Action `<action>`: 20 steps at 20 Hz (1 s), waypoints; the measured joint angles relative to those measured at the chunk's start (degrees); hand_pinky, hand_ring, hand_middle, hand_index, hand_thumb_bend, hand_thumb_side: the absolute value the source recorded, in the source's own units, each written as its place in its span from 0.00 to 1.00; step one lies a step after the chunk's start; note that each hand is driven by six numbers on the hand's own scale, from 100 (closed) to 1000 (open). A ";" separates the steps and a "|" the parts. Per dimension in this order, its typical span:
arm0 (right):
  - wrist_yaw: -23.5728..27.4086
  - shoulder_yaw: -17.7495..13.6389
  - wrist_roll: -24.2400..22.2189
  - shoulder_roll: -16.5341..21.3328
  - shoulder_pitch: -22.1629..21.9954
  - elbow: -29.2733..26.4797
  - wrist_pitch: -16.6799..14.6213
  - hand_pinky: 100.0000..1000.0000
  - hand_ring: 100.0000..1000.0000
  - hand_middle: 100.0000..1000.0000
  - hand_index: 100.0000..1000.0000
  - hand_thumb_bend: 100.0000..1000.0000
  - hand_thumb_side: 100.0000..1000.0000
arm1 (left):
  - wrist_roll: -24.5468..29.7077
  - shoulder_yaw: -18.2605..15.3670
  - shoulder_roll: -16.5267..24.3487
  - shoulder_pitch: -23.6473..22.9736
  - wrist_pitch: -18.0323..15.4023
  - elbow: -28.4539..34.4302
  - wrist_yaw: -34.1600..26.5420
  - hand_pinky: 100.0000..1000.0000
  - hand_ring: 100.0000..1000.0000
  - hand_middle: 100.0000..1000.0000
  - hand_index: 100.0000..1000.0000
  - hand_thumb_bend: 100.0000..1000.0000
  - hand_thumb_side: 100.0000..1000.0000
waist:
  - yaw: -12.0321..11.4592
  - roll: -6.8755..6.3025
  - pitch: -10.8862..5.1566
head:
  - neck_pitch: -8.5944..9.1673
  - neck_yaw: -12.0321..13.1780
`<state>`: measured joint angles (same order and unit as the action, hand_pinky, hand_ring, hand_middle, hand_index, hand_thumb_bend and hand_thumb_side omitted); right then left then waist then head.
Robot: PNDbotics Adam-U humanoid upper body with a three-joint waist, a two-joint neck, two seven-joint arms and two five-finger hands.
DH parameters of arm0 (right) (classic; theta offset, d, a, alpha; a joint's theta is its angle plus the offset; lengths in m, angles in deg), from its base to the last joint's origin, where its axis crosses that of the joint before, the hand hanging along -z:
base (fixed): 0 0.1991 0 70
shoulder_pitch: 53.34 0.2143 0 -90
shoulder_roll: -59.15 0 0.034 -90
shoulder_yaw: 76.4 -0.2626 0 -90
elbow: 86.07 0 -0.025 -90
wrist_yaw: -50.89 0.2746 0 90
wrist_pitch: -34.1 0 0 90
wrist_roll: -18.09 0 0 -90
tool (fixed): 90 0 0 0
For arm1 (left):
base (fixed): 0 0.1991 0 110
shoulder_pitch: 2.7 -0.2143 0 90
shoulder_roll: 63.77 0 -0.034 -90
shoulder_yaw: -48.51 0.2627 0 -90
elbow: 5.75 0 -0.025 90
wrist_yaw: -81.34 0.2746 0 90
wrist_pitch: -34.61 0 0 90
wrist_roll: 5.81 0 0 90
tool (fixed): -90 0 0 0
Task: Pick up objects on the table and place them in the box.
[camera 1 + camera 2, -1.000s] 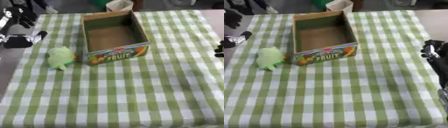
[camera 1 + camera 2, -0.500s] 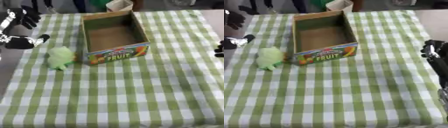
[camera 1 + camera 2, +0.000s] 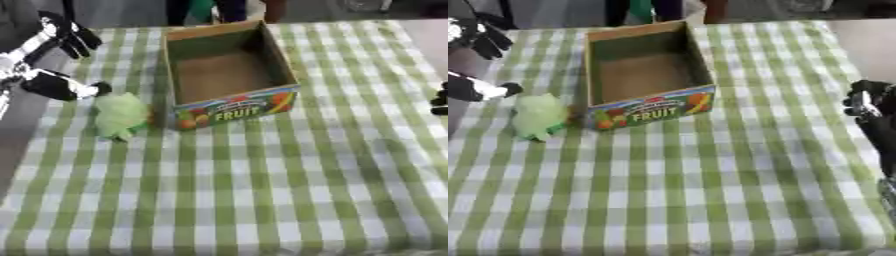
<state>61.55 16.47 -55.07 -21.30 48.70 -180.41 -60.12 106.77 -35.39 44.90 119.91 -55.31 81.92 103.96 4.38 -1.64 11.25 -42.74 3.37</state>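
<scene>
One loose object on the surface [image 3: 262, 190]: a pale green soft-looking lump [image 3: 119, 115], sitting on the green-and-white check cloth just left of the box [image 3: 229, 75], close to the front-left corner, possibly touching the box wall, can't tell. Box is open-topped cardboard, nothing visible inside, printed front panel reads FRUIT; it sits toward the far middle of the surface, slightly rotated. Left robot hand [image 3: 52, 80] is at the left edge, above and just left of the green lump, fingers spread and relaxed, holding nothing; one dark fingertip is close to the lump's upper left, contact not clear. Right robot hand [image 3: 868, 102] is at the right edge of the surface, well apart from box and lump, fingers look curled in, nothing in them. Right eye view shows it best; left eye view only catches a dark bit at the frame edge.
</scene>
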 measured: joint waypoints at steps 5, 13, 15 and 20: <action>0.00 0.02 -0.11 0.00 0.00 0.00 0.09 0.57 0.57 0.51 0.62 0.00 0.46 | 3.47 3.15 0.17 2.75 -0.18 -4.74 3.70 0.63 0.63 0.63 0.72 0.66 0.02 | 0.25 -0.02 -0.13 | 0.00 0.05; 0.00 0.31 -0.26 0.00 0.01 0.00 0.19 0.57 0.58 0.51 0.62 0.00 0.46 | 6.75 6.01 -0.98 6.37 -1.36 -12.56 8.27 0.63 0.63 0.63 0.73 0.69 0.03 | 0.34 0.01 -0.30 | 0.00 0.07; 0.00 0.32 -0.31 0.00 0.01 0.00 0.19 0.57 0.58 0.51 0.62 0.00 0.46 | 7.20 6.52 -1.54 6.97 -1.68 -14.22 8.91 0.63 0.62 0.64 0.73 0.69 0.03 | 0.37 0.01 -0.30 | 0.00 0.08; 0.00 0.32 -0.55 0.00 0.01 0.00 0.15 0.57 0.58 0.51 0.62 0.00 0.46 | 8.36 7.56 -2.66 7.86 -2.77 -17.57 10.31 0.63 0.62 0.64 0.73 0.71 0.03 | 0.45 0.01 -0.30 | 0.00 0.14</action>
<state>61.55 16.79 -55.61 -21.30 48.71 -180.41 -59.97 115.13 -27.82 42.24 127.77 -58.07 64.34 114.27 4.84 -1.63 10.95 -42.73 3.51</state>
